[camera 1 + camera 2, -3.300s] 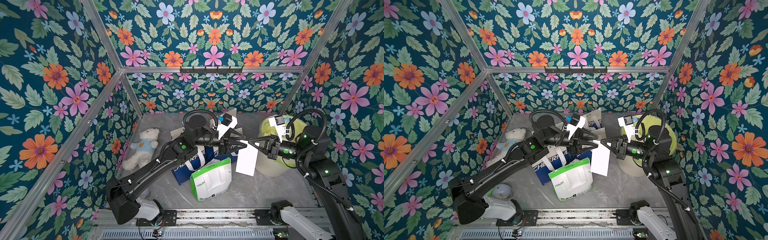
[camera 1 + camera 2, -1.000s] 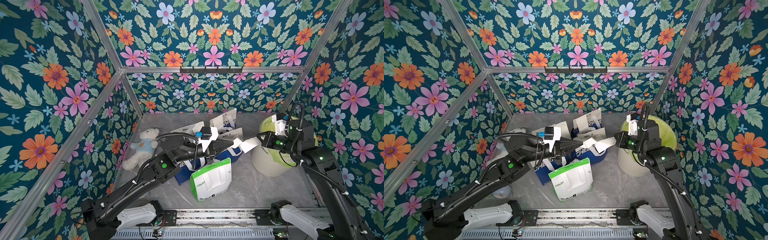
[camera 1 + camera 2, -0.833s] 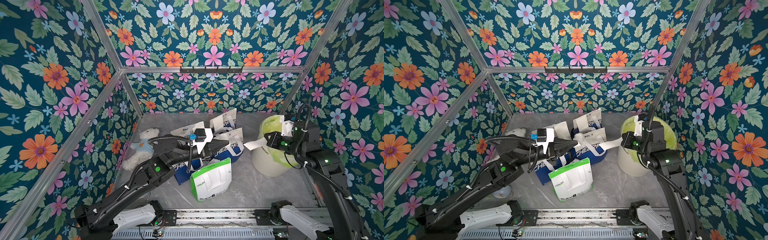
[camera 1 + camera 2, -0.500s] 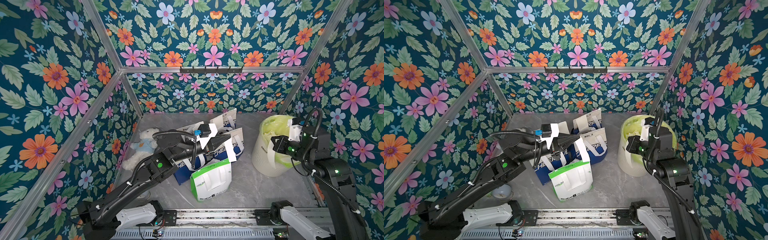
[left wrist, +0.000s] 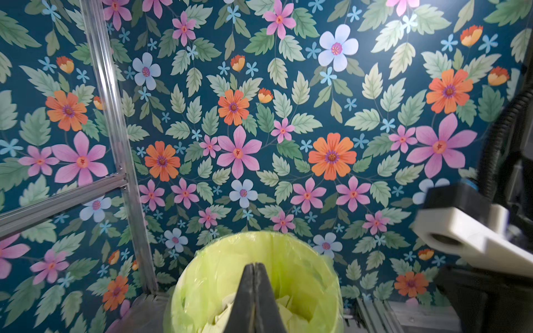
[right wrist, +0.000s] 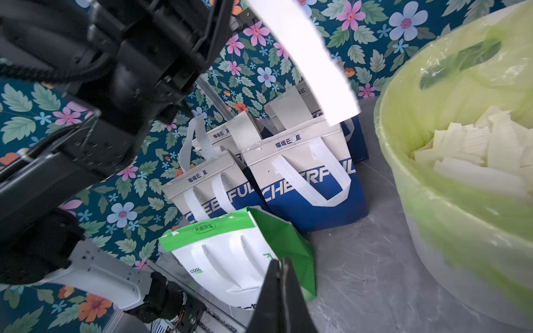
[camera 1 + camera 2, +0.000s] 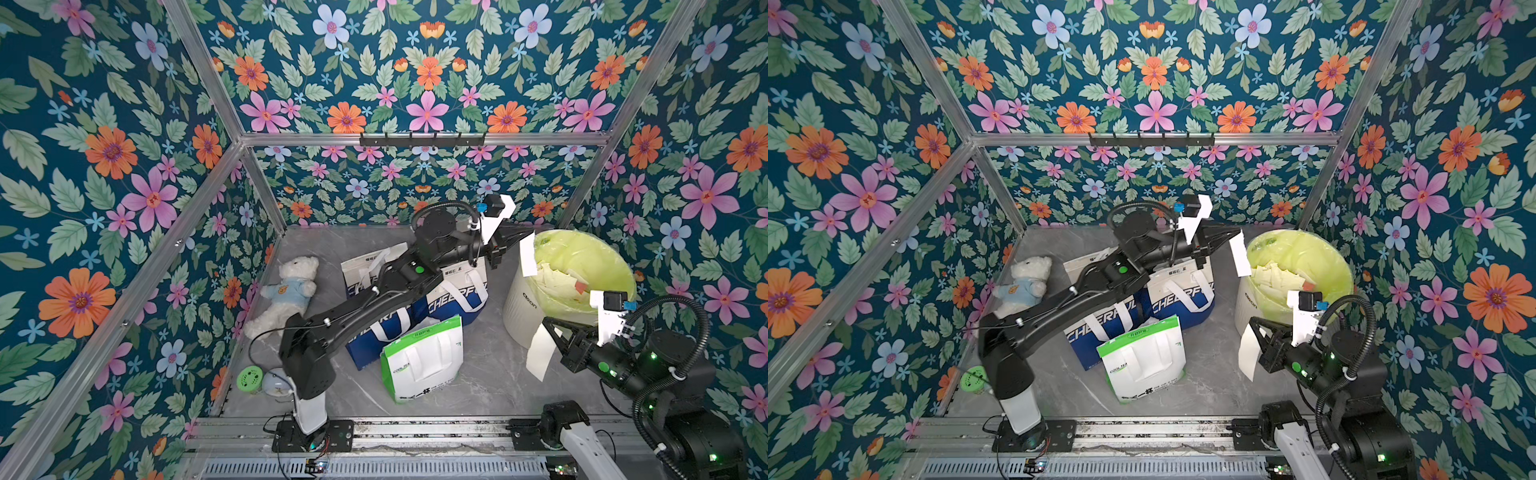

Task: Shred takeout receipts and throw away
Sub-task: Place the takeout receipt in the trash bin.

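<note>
The takeout receipts show as two torn white pieces. My left gripper [image 7: 524, 240] is shut on a narrow strip [image 7: 527, 258] that hangs over the far-left rim of the white bin with a yellow-green liner [image 7: 519, 303]. In the left wrist view the jaws [image 5: 253, 266] are pressed together above the bin [image 5: 311, 276], with the strip hidden. My right gripper [image 7: 547, 323] is shut on a wider piece [image 7: 539, 353] that hangs in front of the bin's near side. A thin white edge shows between the right jaws [image 6: 281, 263]. Paper shreds [image 7: 1277, 276] lie in the bin.
Four blue-and-white bags [image 7: 457, 293] stand mid-floor with a green-and-white bag [image 7: 422, 359] in front. A teddy bear [image 7: 291, 286] lies by the left wall, and a green round object [image 7: 249, 379] sits near the left arm's base. Floral walls enclose the space.
The receipt stretched between both grippers has torn in two. My left gripper carried its strip right to the bin's far rim. My right gripper drew its piece forward, in front of the bin.
</note>
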### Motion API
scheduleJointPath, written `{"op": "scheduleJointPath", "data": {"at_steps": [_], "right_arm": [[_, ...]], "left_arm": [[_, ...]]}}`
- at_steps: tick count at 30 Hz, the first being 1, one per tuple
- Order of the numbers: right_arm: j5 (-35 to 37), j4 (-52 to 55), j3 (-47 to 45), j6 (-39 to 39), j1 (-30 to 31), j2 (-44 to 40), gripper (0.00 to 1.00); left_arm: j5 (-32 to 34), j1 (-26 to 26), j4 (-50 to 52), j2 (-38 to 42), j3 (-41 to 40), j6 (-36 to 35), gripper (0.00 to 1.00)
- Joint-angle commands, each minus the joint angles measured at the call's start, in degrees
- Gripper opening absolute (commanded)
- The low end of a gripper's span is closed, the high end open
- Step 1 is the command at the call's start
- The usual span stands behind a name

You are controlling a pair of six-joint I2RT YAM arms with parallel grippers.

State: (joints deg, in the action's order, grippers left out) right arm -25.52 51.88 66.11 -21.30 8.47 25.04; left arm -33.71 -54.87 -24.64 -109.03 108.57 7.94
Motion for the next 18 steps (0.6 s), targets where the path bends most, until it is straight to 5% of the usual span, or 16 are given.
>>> {"op": "scheduleJointPath", "data": {"at_steps": [1, 6, 8, 12, 14, 18], "right_arm": [[-3.02, -1.97, -1.37, -0.89, 0.02, -1.96, 0.00], [-2.68, -1.30, -1.63, -0.77, 0.04, -3.24, 0.00], [-2.46, -0.60, -0.86, -0.09, 0.04, -2.90, 0.00], [-1.99, 0.08, 0.32, 0.81, 0.01, -1.98, 0.00], [-1.98, -0.22, 0.17, 0.75, 0.03, -1.52, 0.00], [-1.87, -1.58, -0.45, -0.22, 0.01, -0.40, 0.00]], "left_arm": [[-4.66, -0.06, -6.40, -9.35, 11.43, 11.47, 0.00], [-5.39, -1.22, -5.98, -21.76, 23.99, 17.92, 0.00], [-4.48, -1.78, -3.01, -22.47, 23.14, 15.46, 0.17], [-1.42, -2.73, 4.52, -20.89, 18.94, 6.88, 0.75], [-0.19, -2.95, 6.44, -19.80, 17.22, 4.13, 0.96], [1.79, -2.96, 7.91, -16.84, 15.01, 0.72, 0.99]]}}
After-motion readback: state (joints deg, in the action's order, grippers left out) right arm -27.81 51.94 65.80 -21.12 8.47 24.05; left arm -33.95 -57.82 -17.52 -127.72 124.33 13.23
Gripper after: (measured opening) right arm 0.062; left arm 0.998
